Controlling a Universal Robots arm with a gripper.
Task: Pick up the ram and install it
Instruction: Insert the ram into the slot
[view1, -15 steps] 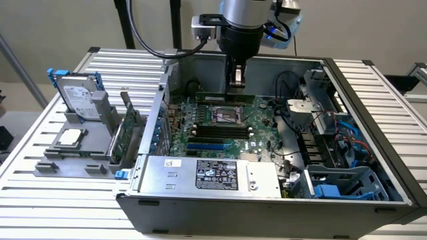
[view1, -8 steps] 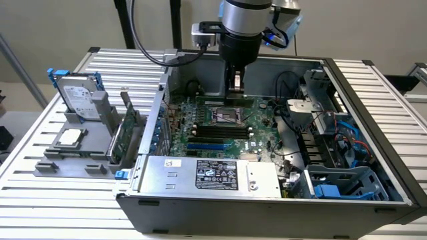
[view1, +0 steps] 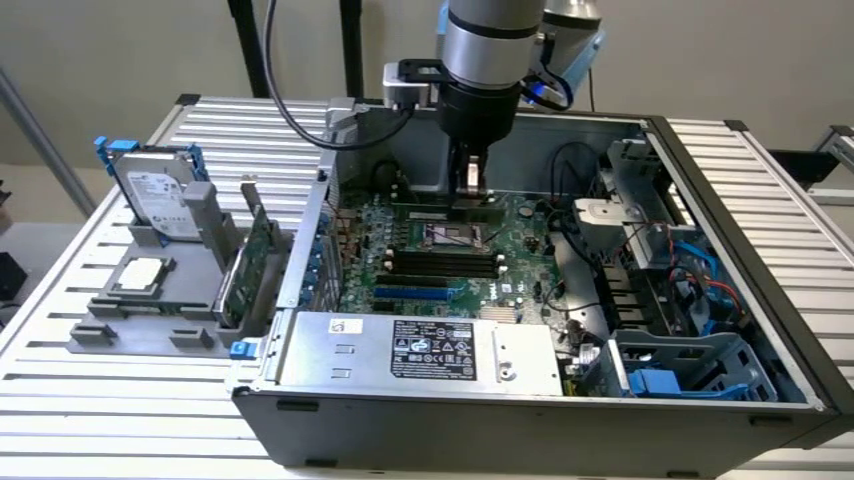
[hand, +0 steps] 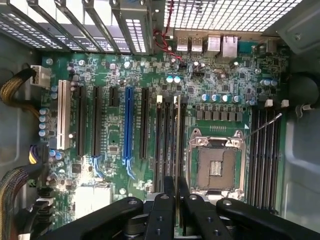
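Observation:
My gripper (view1: 470, 198) hangs inside the open computer case (view1: 727, 240), over the motherboard (view1: 514, 250) and near the CPU socket (view1: 454, 237). It is shut on the ram (view1: 447, 213), a thin green stick held level just under the fingers. In the wrist view the ram (hand: 176, 145) shows edge-on, running out from between the black fingers (hand: 165, 210). It lines up with the black memory slots (hand: 162, 145) beside the CPU socket (hand: 216, 162). I cannot tell whether it touches a slot.
A grey fixture (view1: 127, 330) at the exterior view's left holds a hard drive with blue rails (view1: 154, 195), a tall green expansion card (view1: 250, 255) and a chip (view1: 140, 275). The power supply (view1: 414, 350) fills the case's near side. Cables (view1: 667, 270) and a blue drive cage (view1: 681, 370) crowd its right.

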